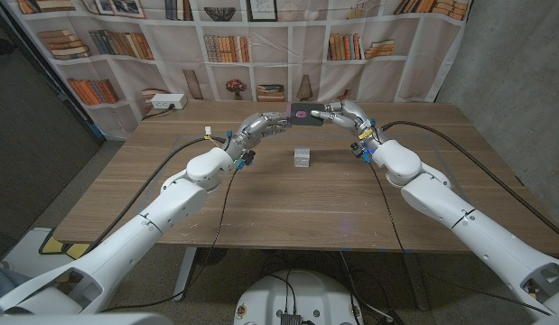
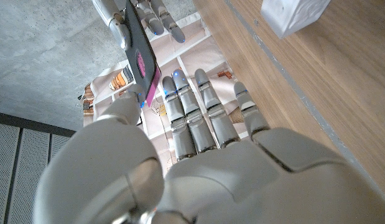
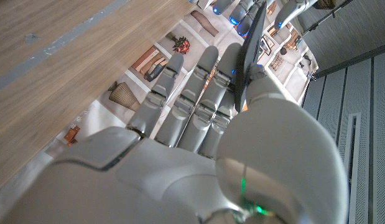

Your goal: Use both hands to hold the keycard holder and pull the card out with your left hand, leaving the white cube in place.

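**A:** Starting nearest, what sits on the surface [image 1: 261, 194]?

**B:** The white cube [image 1: 302, 158], on the wood, a little forward of where the hands meet. Neither hand touches it. It also shows in the left wrist view, standing on the planks.

**A:** And beyond it?

**B:** The keycard holder [image 1: 305, 113], dark with a pink patch, is held up in the air above the far half of the surface, past the cube. The left hand [image 1: 272, 122] reaches it from one end, the right hand [image 1: 338, 112] from the other.

**A:** How are the hands set?

**B:** In the left wrist view the left thumb presses against the holder's near end with the fingers [image 2: 204, 109] stretched alongside, so I judge it a pinch at that end. In the right wrist view the right thumb and fingers [image 3: 208, 93] close on the thin dark edge of the holder, a firm hold.

**A:** Which step, then?

**B:** The two-handed hold looks done; the pulling out has, by my reading, not begun. I cannot tell from these views whether the card itself has slid out at all.

**A:** What does the next move need?

**B:** The right hand should keep the holder fixed while the left pinches the card alone and draws it straight out along the holder's length, staying high enough to leave the cube undisturbed.
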You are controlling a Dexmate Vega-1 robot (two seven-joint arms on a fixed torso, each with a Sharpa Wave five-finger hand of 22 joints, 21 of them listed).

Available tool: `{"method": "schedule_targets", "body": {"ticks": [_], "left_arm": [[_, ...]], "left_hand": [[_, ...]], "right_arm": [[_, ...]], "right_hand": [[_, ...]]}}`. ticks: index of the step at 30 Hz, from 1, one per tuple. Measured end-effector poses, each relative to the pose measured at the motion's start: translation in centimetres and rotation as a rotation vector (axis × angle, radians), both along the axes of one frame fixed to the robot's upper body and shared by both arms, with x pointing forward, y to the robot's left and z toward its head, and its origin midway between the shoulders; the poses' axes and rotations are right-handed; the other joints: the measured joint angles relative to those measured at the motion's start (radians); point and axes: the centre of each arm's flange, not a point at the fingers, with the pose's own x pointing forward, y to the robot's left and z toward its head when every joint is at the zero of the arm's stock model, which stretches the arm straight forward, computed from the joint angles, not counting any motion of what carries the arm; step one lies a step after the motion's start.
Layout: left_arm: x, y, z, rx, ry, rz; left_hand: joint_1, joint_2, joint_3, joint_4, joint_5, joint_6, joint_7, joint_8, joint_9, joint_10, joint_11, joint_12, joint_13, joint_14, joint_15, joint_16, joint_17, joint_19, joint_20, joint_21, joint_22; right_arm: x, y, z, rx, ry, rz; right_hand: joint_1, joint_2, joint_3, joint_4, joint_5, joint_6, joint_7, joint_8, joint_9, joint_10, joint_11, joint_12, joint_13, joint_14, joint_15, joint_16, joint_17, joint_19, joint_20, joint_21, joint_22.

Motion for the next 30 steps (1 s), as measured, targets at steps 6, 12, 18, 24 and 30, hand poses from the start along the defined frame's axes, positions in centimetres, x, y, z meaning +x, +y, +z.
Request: {"method": "schedule_targets", "body": {"ticks": [6,12,18,24,30], "left_arm": [[0.1,-0.08,0.1,0.003,-0.001,-0.002],[0.22,-0.09,0.12,0.002,0.001,-0.003],[0.25,-0.08,0.17,-0.01,0.001,0.002],[0.18,0.12,0.2,-0.03,0.0,0.017],[0.15,0.21,0.13,-0.045,0.002,0.026]], "left_hand": [[0.004,0.004,0.008,0.0,0.0,0.002,-0.002,0.0,0.0,0.0,0.0,0.0,0.0,0.003,0.0,0.0,0.0,0.0,0.0,0.0,0.0],[0.032,0.032,0.029,-0.008,0.004,0.02,-0.002,0.0,0.0,0.024,-0.001,0.0,-0.005,0.018,0.0,0.0,0.0,0.006,-0.006,0.0,0.0],[0.078,0.115,0.083,-0.016,0.008,0.102,-0.01,0.015,0.0,0.096,-0.009,0.017,-0.018,0.059,-0.013,0.0,0.0,0.026,-0.026,0.0,0.0],[0.087,0.143,0.098,-0.012,0.0,0.129,-0.007,0.019,0.0,0.129,-0.014,0.024,-0.023,0.078,-0.021,0.0,0.0,0.03,-0.049,0.0,0.0],[0.091,0.146,0.098,-0.012,-0.004,0.148,-0.009,0.023,0.0,0.149,-0.013,0.031,-0.021,0.096,-0.028,0.0,0.0,0.042,-0.062,0.0,0.0]], "right_arm": [[-0.01,0.02,-0.08,-0.001,0.0,0.0],[-0.03,0.08,-0.09,0.001,-0.001,0.0],[0.01,0.13,-0.13,0.004,-0.001,0.0],[0.08,0.12,-0.19,0.007,0.0,0.0],[0.09,0.11,-0.2,0.009,0.001,0.002]], "right_hand": [[0.0,0.0,0.0,0.0,0.0,0.0,0.0,-0.002,0.0,0.0,0.0,0.0,0.0,0.0,0.0,0.0,0.0,0.0,0.0,0.0,0.0],[0.0,0.0,0.0,0.0,-0.003,0.0,0.0,-0.003,0.0,0.0,0.0,0.0,0.0,0.0,0.0,0.0,0.0,0.0,0.0,0.0,0.0],[-0.002,0.002,-0.003,0.003,-0.003,0.0,0.0,-0.005,0.005,0.0,0.0,0.004,0.0,0.0,0.0,0.0,0.0,0.001,0.0,0.0,0.0],[-0.005,0.005,-0.003,0.003,-0.003,0.0,0.0,-0.005,0.005,0.0,0.0,0.004,0.005,0.0,0.0,0.0,0.0,0.006,0.005,0.0,0.0],[-0.005,0.005,-0.003,0.003,0.001,0.0,0.0,-0.007,0.005,0.0,0.0,0.007,0.005,0.0,0.0,0.0,0.0,0.006,0.005,0.0,0.0]]}}
